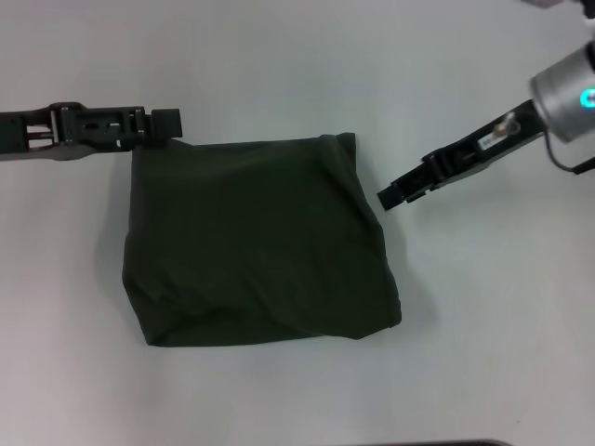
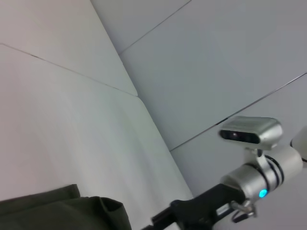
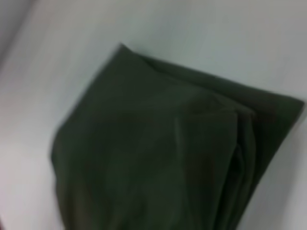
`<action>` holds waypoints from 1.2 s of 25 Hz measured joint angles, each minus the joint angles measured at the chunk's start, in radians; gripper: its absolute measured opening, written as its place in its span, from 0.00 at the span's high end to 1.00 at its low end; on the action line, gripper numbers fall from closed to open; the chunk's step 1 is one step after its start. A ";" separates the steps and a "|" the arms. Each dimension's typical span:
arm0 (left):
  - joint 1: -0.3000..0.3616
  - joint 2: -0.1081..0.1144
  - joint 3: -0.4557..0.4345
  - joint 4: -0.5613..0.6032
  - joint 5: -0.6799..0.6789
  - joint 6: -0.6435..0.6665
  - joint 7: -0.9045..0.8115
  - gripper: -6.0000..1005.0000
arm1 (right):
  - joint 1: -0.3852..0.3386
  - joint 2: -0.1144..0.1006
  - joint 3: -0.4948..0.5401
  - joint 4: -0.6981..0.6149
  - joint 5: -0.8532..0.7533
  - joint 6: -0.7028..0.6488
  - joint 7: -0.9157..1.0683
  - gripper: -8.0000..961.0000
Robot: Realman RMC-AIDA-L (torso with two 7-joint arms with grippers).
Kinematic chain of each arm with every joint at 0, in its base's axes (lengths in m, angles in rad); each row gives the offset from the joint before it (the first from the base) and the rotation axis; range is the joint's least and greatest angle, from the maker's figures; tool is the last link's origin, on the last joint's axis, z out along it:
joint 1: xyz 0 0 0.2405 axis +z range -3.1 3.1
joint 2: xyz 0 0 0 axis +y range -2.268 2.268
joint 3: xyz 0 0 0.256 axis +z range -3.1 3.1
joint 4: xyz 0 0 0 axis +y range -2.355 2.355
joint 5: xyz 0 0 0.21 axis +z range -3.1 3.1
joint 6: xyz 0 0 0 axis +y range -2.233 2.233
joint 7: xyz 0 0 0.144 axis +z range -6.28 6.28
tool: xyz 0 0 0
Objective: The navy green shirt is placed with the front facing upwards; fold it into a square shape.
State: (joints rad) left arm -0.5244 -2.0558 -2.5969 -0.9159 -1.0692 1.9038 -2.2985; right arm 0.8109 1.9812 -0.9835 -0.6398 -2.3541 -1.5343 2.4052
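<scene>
The navy green shirt [image 1: 260,246] lies folded into a rough square on the white table [image 1: 279,65], plain green side up, with no lettering showing. My left gripper [image 1: 169,121] reaches in from the left and ends right at the shirt's far left corner; I cannot make out whether it touches the cloth. My right gripper [image 1: 389,197] hangs a short way off the shirt's right edge, near its far right corner, with nothing in it. The left wrist view catches a strip of the shirt [image 2: 57,211] and the right arm's gripper [image 2: 165,219] beyond it. The right wrist view looks down on the folded shirt [image 3: 163,153].
White tabletop surrounds the shirt on all sides. A dark edge [image 1: 465,443] shows at the near side of the table. Pale wall panels [image 2: 216,57] rise behind the table in the left wrist view.
</scene>
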 joint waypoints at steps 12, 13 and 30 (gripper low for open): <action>-0.004 -0.010 -0.001 0.014 0.000 -0.009 -0.001 0.36 | 0.023 0.046 0.003 0.008 -0.016 0.175 0.008 0.44; -0.004 -0.010 -0.001 0.015 0.000 -0.010 -0.001 0.36 | 0.024 0.052 0.003 0.008 -0.013 0.181 0.008 0.44; -0.010 -0.017 -0.003 0.029 -0.023 -0.024 -0.001 0.36 | 0.061 0.101 -0.005 0.041 0.003 0.218 -0.002 0.44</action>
State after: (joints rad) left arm -0.5345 -2.0724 -2.6001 -0.8874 -1.0926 1.8794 -2.2994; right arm 0.8719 2.0824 -0.9889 -0.5985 -2.3513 -1.3164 2.4027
